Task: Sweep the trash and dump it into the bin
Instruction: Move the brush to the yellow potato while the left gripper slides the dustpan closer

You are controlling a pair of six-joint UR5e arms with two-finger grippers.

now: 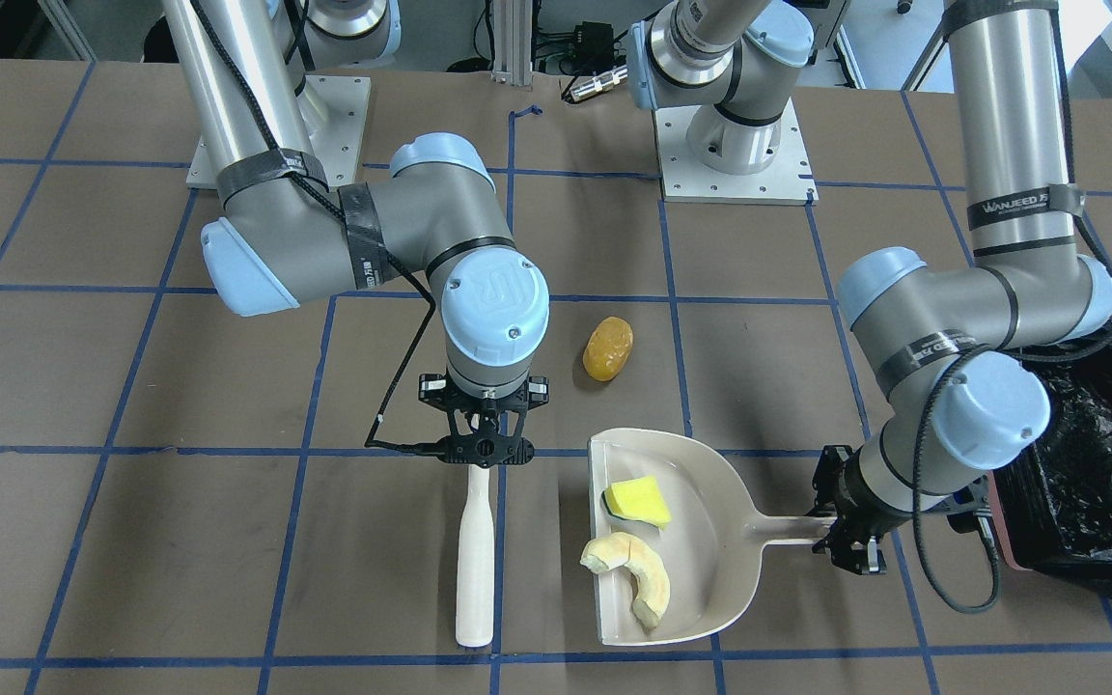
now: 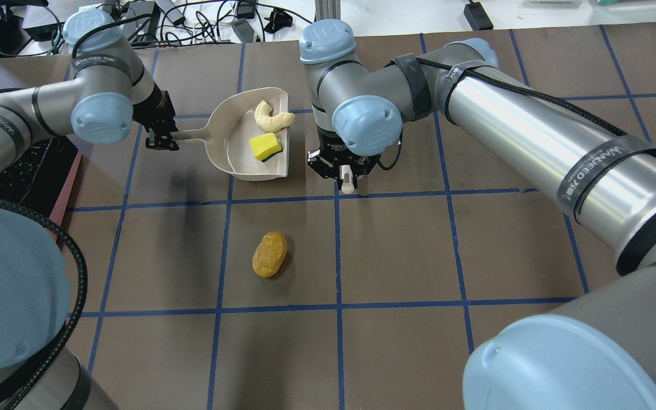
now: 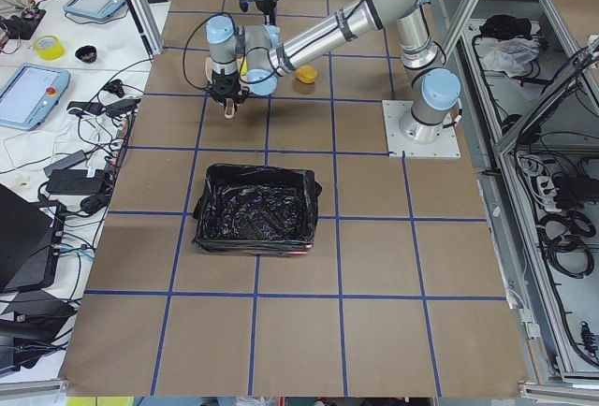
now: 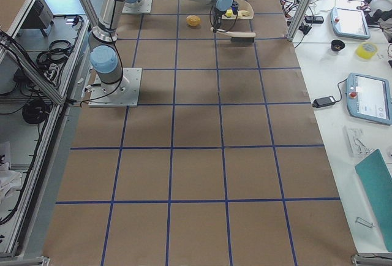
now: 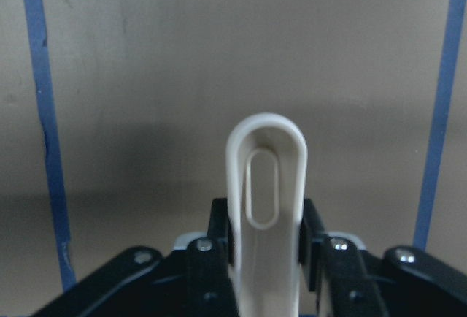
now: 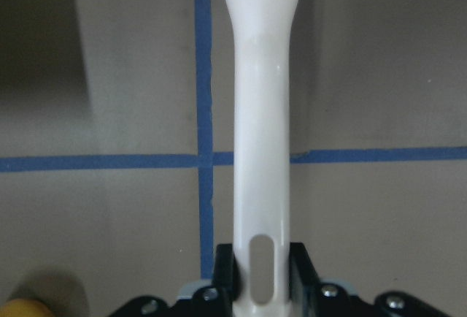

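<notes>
While the left gripper (image 1: 850, 542) clamps the dustpan (image 1: 715, 541) by its handle, the wedge (image 1: 638, 502) and crescent (image 1: 640, 576) lie inside, the bin (image 1: 1097, 463) just to the side; the right gripper (image 1: 484, 459) grips the brush (image 1: 475, 565), the golden-brown lump (image 1: 608, 348) nearby.

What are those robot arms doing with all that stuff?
They're sweeping up trash. The left tool holds the dustpan by its handle, with the slice and yellow wedge inside. The right tool holds the brush. The brown lump lies on the table, not yet swept. The bin waits beside the left arm.
</notes>
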